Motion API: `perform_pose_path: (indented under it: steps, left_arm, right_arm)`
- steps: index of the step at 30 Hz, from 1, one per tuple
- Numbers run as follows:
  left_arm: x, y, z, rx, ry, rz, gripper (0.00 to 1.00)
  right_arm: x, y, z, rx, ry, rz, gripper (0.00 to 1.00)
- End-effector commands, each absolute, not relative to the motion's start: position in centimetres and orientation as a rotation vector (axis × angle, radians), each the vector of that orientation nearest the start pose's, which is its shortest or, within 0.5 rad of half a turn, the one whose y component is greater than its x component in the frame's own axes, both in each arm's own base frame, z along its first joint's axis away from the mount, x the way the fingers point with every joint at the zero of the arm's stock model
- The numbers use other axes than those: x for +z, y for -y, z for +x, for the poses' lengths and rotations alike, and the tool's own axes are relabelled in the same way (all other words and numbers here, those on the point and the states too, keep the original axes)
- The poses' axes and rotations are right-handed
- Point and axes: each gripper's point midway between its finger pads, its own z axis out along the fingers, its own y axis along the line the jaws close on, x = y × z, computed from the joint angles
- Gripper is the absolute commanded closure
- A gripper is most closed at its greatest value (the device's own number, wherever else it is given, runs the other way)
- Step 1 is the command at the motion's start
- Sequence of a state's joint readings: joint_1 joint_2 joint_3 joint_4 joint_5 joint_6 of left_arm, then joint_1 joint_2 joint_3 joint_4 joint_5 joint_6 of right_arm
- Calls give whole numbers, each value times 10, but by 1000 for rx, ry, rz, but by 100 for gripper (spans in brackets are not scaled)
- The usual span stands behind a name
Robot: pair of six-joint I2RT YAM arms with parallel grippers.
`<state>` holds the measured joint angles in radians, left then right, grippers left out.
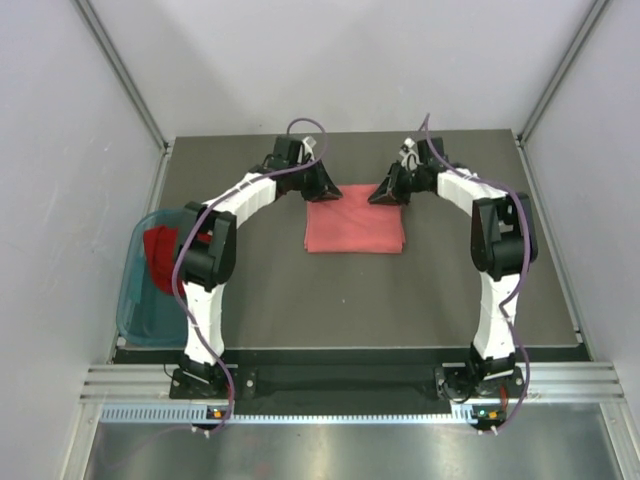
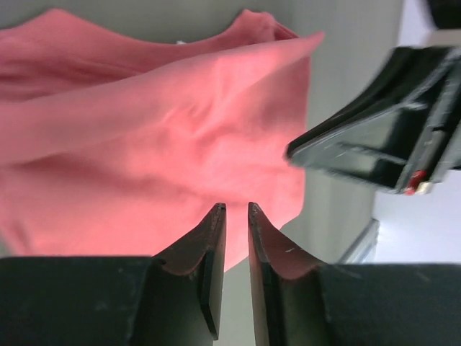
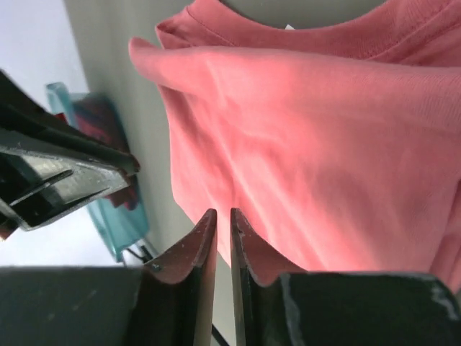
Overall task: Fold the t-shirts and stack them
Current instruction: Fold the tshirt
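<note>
The light salmon-pink t-shirt (image 1: 355,225) lies folded into a rectangle at the middle of the table. It fills the left wrist view (image 2: 144,144) and the right wrist view (image 3: 324,144). My left gripper (image 1: 322,192) hovers at its far left corner, and my right gripper (image 1: 385,195) at its far right corner. The left jaws (image 2: 236,207) and right jaws (image 3: 218,213) stand nearly together with only a thin gap, holding nothing. The deep red t-shirt (image 1: 160,255) lies crumpled in the teal basket (image 1: 135,300) at the left.
The basket hangs over the table's left edge and shows in the right wrist view (image 3: 119,216). White walls and metal frame posts stand close behind the grippers. Both arms arch over the table's left and right sides.
</note>
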<state>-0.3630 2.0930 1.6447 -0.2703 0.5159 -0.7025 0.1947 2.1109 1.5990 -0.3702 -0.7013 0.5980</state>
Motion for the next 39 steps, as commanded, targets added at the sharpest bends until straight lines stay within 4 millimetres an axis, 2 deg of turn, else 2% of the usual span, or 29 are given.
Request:
perform_pose_path:
  steps: [1, 3, 4, 9, 10, 12, 13, 15, 20, 25, 27, 30, 32, 33, 34, 35, 36, 37, 38, 39]
  left_arm:
    - [143, 312, 480, -1296, -2301, -88, 78]
    - [136, 314, 485, -1302, -2286, -99, 78]
    - [123, 313, 485, -1300, -2313, -123, 78]
    - [106, 311, 502, -1303, -2287, -126, 80]
    - [98, 311, 504, -1296, -2295, -127, 80]
    - [96, 309, 512, -1293, -2281, -124, 80]
    - [86, 305, 517, -1284, -2288, -134, 80]
    - [80, 300, 527, -1288, -2264, -137, 80]
    - [70, 282, 548, -1256, -2223, -160, 80]
    - [52, 267, 568, -1244, -2214, -206, 80]
    - [50, 262, 576, -1226, -2199, -217, 80]
    - [33, 257, 582, -1189, -2224, -215, 80]
    - [35, 257, 590, -1182, -2218, -203, 80]
    - [25, 255, 588, -1164, -2249, -201, 80]
    - [26, 254, 591, -1145, -2252, -191, 80]
    - [37, 254, 599, -1130, -2236, -166, 80]
    - [31, 251, 595, -1093, -2287, -155, 80]
    - [35, 250, 596, -1074, -2296, -144, 79]
    - [54, 249, 604, -1061, -2264, -117, 78]
    - [70, 247, 606, -1041, -2246, -88, 76]
  right_arm:
    - [144, -238, 493, 1389, -2246, 138, 88]
    - [130, -240, 497, 1397, -2262, 182, 90]
    - [125, -241, 499, 1396, -2267, 188, 91]
    - [100, -240, 515, 1408, -2250, 257, 92]
    - [96, -238, 517, 1410, -2245, 265, 92]
    - [88, -237, 524, 1411, -2235, 286, 93]
    - [86, -235, 528, 1407, -2226, 296, 93]
    - [81, -236, 534, 1415, -2210, 306, 93]
    - [71, -218, 552, 1382, -2161, 369, 93]
    - [51, -199, 564, 1352, -2152, 450, 93]
    - [43, -194, 568, 1337, -2154, 478, 93]
    - [34, -185, 575, 1321, -2152, 512, 93]
    - [29, -178, 578, 1304, -2163, 535, 93]
    - [28, -176, 581, 1299, -2165, 539, 93]
    - [29, -173, 584, 1297, -2165, 544, 93]
    - [29, -171, 585, 1290, -2171, 538, 93]
    - [32, -169, 587, 1283, -2185, 541, 93]
    - [36, -168, 589, 1278, -2186, 530, 93]
    - [38, -166, 589, 1265, -2193, 512, 93]
    - [52, -165, 591, 1260, -2193, 500, 93]
